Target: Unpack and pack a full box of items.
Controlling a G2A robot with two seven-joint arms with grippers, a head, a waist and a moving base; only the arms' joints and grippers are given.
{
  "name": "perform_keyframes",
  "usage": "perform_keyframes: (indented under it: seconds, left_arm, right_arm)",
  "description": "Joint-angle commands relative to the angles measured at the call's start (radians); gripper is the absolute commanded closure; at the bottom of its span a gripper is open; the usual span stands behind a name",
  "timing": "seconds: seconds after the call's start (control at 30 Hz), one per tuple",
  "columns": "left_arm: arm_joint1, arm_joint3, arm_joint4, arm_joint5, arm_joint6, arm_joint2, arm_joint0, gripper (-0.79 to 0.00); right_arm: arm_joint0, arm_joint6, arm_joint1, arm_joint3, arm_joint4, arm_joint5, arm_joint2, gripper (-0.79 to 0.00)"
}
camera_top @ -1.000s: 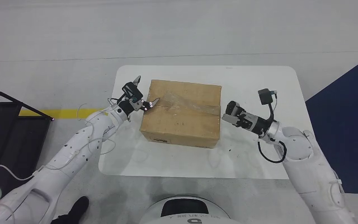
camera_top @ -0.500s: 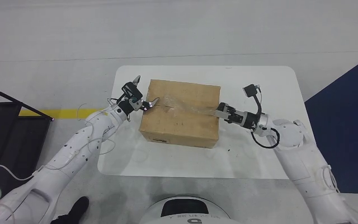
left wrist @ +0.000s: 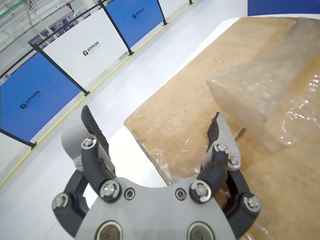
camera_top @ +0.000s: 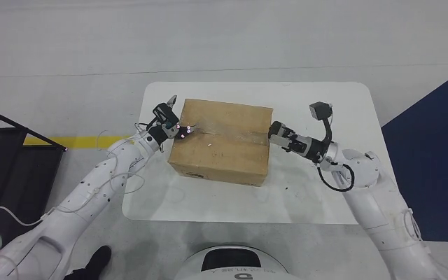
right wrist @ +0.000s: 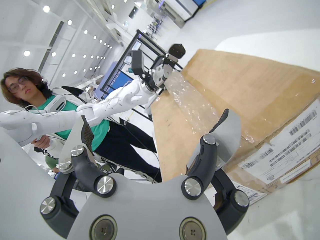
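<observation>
Top view: bright, even light from overhead; white table (camera_top: 336, 98) close to glare toward upper right of frame; faint soft shadow along lower edge of box (camera_top: 222, 140). Right wrist view: rows of round ceiling lamps (right wrist: 46, 8) are light source; lamp spots glint on bolt heads of my right gripper (right wrist: 155, 114). Left wrist view: clear tape (left wrist: 295, 126) on box throws white glare. Both wrist views bend straight lines near edges.

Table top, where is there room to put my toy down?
Bare strip between the box and the near edge of the table; another patch at the far corner beyond the right tool. Crowded at both box ends, by the left tool and right tool.
</observation>
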Motion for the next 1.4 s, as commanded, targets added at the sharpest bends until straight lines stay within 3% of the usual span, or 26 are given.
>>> perform_keyframes:
  seconds: [0.0, 0.17, 0.67, 0.87, 1.2, 1.37]
  left_arm:
    - [0.000, 0.000, 0.000, 0.000, 0.000, 0.000, 0.000, -0.785]
    - [0.000, 0.000, 0.000, 0.000, 0.000, 0.000, 0.000, -0.785]
    - [0.000, 0.000, 0.000, 0.000, 0.000, 0.000, 0.000, -0.785]
    - [0.000, 0.000, 0.000, 0.000, 0.000, 0.000, 0.000, -0.785]
    - [0.000, 0.000, 0.000, 0.000, 0.000, 0.000, 0.000, -0.785]
    - [0.025, -0.042, -0.011, 0.046, 0.036, -0.099, 0.055, -0.785]
  right_arm:
    - [-0.040, -0.009, 0.005, -0.016, 0.010, -0.034, 0.034, -0.785]
    - [-0.080, 0.039, 0.012, -0.027, 0.066, -0.003, 0.055, -0.785]
    - [0.134, 0.139, -0.031, 0.209, 0.311, 0.152, -0.144, -0.785]
    - [0.182, 0.158, -0.044, 0.284, 0.334, 0.172, -0.179, -0.785]
    - [0.194, 0.174, -0.050, 0.297, 0.337, 0.166, -0.190, -0.785]
    - [0.194, 0.174, -0.050, 0.297, 0.337, 0.166, -0.190, -0.785]
